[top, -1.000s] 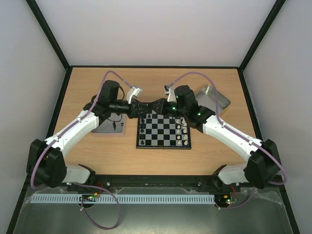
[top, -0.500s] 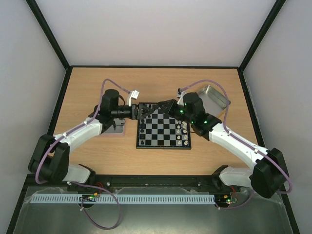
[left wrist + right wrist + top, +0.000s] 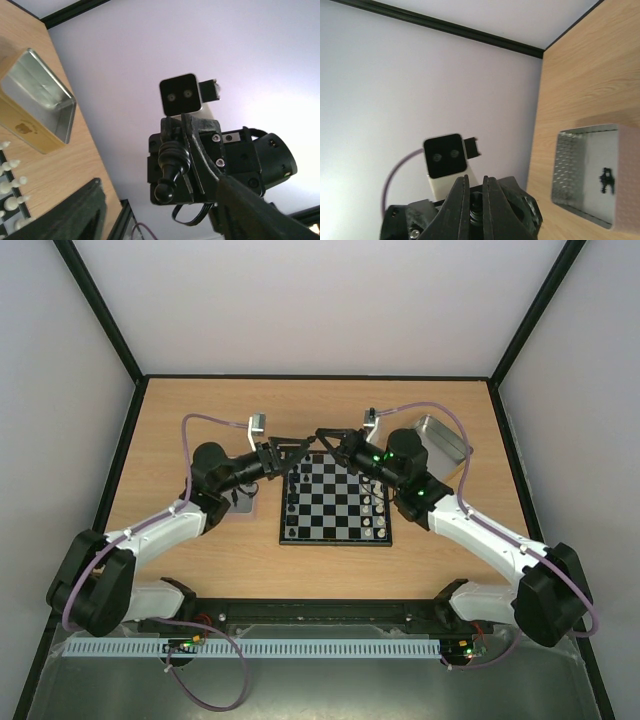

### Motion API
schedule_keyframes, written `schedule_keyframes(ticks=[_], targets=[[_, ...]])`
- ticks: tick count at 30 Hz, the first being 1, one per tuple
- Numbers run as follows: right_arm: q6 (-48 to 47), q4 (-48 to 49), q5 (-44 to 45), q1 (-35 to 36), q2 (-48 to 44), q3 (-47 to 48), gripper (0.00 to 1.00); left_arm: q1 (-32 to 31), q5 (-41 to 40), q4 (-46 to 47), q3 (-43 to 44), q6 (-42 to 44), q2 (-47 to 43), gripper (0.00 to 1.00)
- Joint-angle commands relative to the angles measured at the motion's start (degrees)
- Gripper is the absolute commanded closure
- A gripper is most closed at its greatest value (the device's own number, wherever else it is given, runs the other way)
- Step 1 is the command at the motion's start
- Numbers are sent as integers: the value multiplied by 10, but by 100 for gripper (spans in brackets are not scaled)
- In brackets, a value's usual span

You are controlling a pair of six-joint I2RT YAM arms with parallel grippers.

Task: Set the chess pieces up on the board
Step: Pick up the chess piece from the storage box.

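The board (image 3: 335, 541) lies mid-table, with black chess pieces (image 3: 291, 502) along its left column and pale pieces (image 3: 372, 510) along its right. Both arms are raised and meet tip to tip above the board's far edge. My right gripper (image 3: 322, 435) is shut on a black pawn (image 3: 172, 167), whose ribbed base shows between the jaws in the right wrist view (image 3: 476, 212). My left gripper (image 3: 300, 445) is open, with its fingers spread wide and facing that pawn (image 3: 165, 200). One more black piece (image 3: 606, 181) lies in the left metal tray (image 3: 587, 170).
A second shiny metal tray (image 3: 440, 438) stands at the back right of the table and also shows in the left wrist view (image 3: 35, 107). The left tray (image 3: 240, 502) is mostly hidden under my left arm. Black frame walls enclose the table.
Both grippers have risen from low over the board's far edge and tilted upward. They have come back together tip to tip, with the pawn between them.
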Motion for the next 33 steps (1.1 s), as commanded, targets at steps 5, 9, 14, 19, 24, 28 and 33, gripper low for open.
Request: schedule_keyframes(ticks=[5, 9, 14, 19, 24, 28, 33], targets=[[52, 81, -14, -2, 4, -15, 98, -11, -44, 98, -20, -81, -11, 54], [56, 74, -8, -2, -1, -21, 98, -11, -51, 121, -26, -93, -6, 55], [57, 71, -10, -2, -4, -27, 98, -11, -60, 153, -34, -114, -1, 63], [59, 72, -9, -2, -5, -34, 98, -11, -53, 163, -32, -121, 9, 75], [60, 73, -10, -2, -5, -34, 98, -11, -51, 161, -32, -122, 10, 83], [61, 75, -11, -2, -4, -34, 98, -11, -53, 138, -27, -109, 8, 86], [57, 69, -9, -2, -4, -35, 98, -11, -58, 129, -27, -101, 10, 95]])
